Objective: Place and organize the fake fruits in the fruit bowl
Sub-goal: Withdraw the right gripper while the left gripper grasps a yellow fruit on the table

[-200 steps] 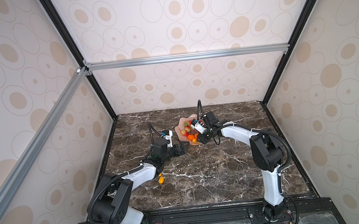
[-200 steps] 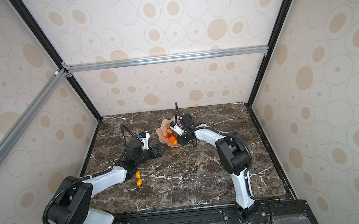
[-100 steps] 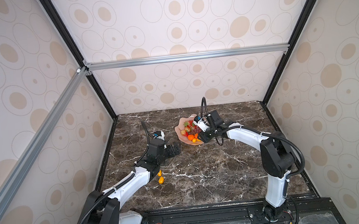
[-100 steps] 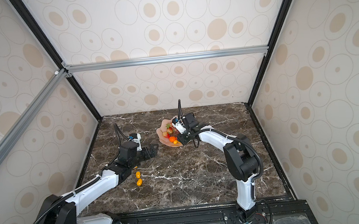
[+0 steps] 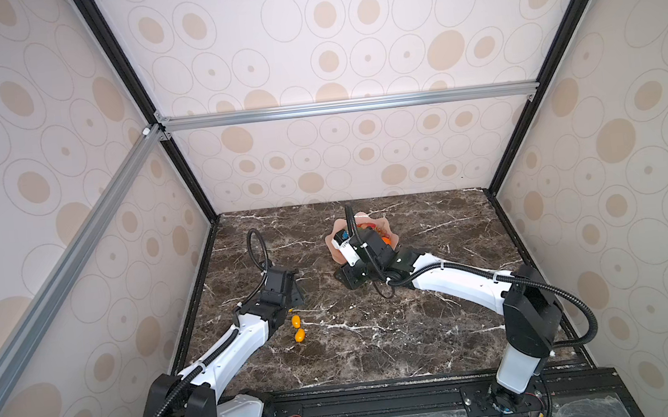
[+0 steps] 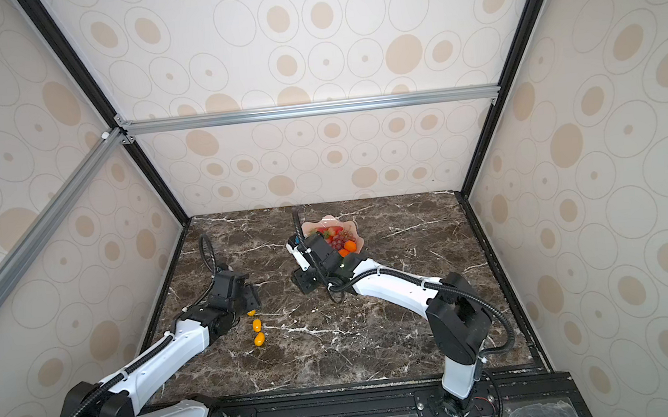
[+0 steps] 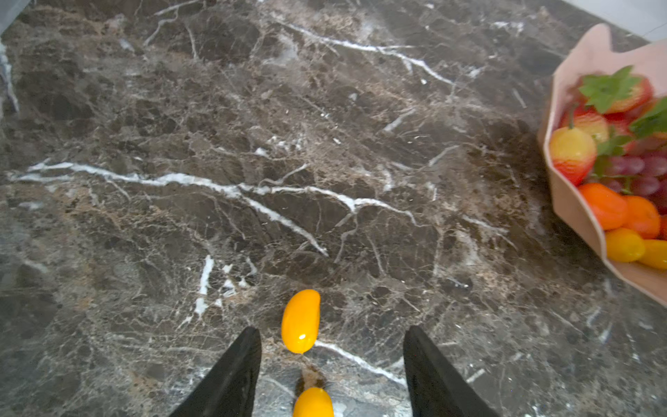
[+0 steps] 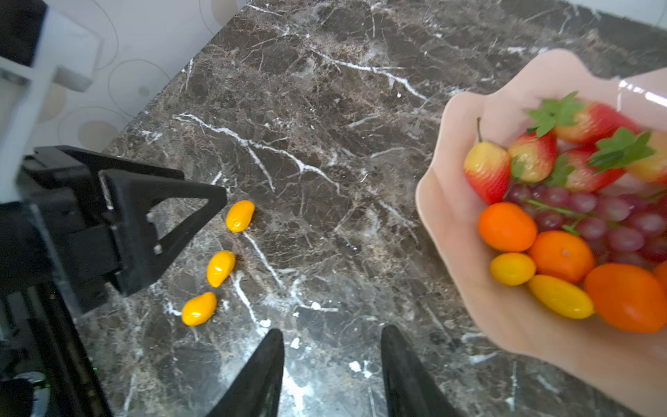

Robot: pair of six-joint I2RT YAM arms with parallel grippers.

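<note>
The pink scalloped fruit bowl (image 8: 451, 202) (image 6: 327, 220) (image 5: 386, 223) holds strawberries (image 8: 592, 121), a grape bunch (image 8: 610, 220), tangerines (image 8: 507, 226) and yellow ovals (image 8: 560, 296). Three small yellow oval fruits (image 8: 220, 268) lie in a row on the marble, left of the bowl; they also show in a top view (image 6: 256, 324). My left gripper (image 7: 332, 332) (image 6: 248, 295) is open, low over this row. One oval (image 7: 300, 321) lies just beyond its fingertips and another (image 7: 313, 402) between its fingers, untouched. My right gripper (image 8: 332, 333) (image 5: 349, 279) is open and empty above bare marble in front of the bowl.
The dark marble table (image 5: 378, 339) is closed in by patterned walls with black corner posts. The left arm's black finger frame (image 8: 162, 216) stands close beside the row of ovals. The bowl sits near the back wall (image 5: 341, 167).
The left gripper drew back from beside the bowl to the row of yellow ovals, and its jaws narrowed. The right gripper came off the bowl toward the table's front.
</note>
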